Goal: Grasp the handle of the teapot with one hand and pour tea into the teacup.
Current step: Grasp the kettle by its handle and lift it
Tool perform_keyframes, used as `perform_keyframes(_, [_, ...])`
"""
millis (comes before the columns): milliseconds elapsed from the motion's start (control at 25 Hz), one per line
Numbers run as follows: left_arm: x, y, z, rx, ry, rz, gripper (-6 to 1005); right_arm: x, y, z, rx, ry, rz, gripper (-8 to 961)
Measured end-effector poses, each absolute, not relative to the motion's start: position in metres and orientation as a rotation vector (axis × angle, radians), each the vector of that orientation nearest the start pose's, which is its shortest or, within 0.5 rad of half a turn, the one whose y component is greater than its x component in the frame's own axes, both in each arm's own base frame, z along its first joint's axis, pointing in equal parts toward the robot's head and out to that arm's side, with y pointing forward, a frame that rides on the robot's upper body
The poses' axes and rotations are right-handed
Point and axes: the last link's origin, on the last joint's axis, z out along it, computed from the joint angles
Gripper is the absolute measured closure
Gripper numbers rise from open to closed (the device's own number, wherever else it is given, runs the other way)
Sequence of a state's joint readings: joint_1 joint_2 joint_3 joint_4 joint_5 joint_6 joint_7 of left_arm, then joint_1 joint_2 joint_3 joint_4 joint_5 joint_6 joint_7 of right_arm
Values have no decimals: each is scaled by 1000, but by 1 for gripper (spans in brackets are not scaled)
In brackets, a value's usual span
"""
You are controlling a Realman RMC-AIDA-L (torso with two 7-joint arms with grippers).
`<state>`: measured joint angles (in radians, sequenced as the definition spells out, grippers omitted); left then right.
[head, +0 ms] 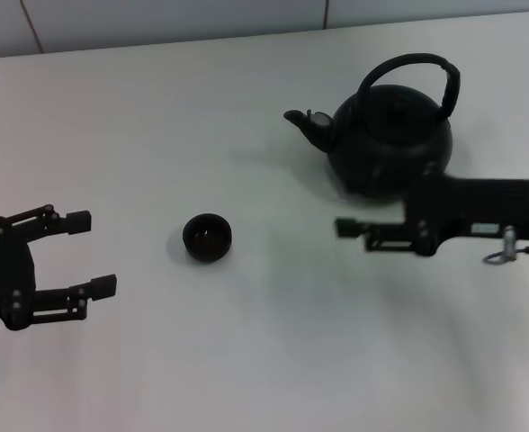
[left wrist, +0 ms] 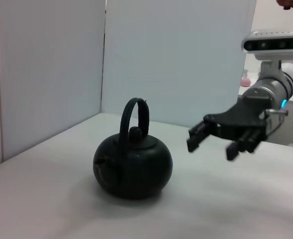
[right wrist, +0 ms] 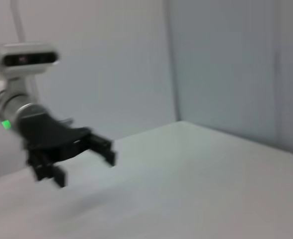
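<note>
— Where's the teapot (head: 390, 144) sitting?

— On the white table (head: 273, 360), over on the robot's right and towards the far edge. It stands upright with the lid on, and the handle (head: 408, 72) arches up over the top. The spout (head: 302, 121) points across towards the robot's left side.

— And the teacup (head: 207, 238)?

— Nearer the middle of the table, closer to the robot than the pot and well apart from it. It's upright, and nothing is touching it.

— What's the right gripper (head: 359, 234) up to?

— It's stretched out sideways just in front of the teapot, on the robot's side of it, fingertips pointing towards the cup. It isn't on the handle; it hangs beside the pot's belly, lower than the hoop. From the camera on the other wrist you can see it (left wrist: 214, 144) in the air next to the pot (left wrist: 132, 167), with a gap between them, and its fingers (left wrist: 196, 139) spread apart around nothing.

— The left gripper (head: 89, 254)?

— Off on the robot's left, level with the cup but well clear of it. Its two fingers (head: 77, 220) stand wide apart, pointing towards the cup, and it holds nothing. The right wrist camera catches it (right wrist: 84, 159) too, hanging above the tabletop with the fingers parted.

— Anything else about?

— Pale wall panels (left wrist: 47, 74) behind the table, that's all I can make out.
</note>
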<state>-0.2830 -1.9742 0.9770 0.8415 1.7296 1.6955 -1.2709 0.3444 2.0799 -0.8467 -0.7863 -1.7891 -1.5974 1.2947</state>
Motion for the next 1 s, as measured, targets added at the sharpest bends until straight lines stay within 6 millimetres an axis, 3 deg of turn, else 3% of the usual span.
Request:
perform_keyframes(200, [-283,279,42,-2817,-367,-685,133,296,292,38,-2470,524,837,272])
perform_keyframes(320, [-283,279,40,-2828,-371,-672,133,318,280,52,-2278,459,870,271])
perform_keyframes(720, [-282,280,34,-2848,-370,-647,133,359,266,43,-1965,471,791,271])
perform_keyframes(1000, [-281,280,33,-2847,-376,-650,133,363,274,35,-1907,492,754,271])
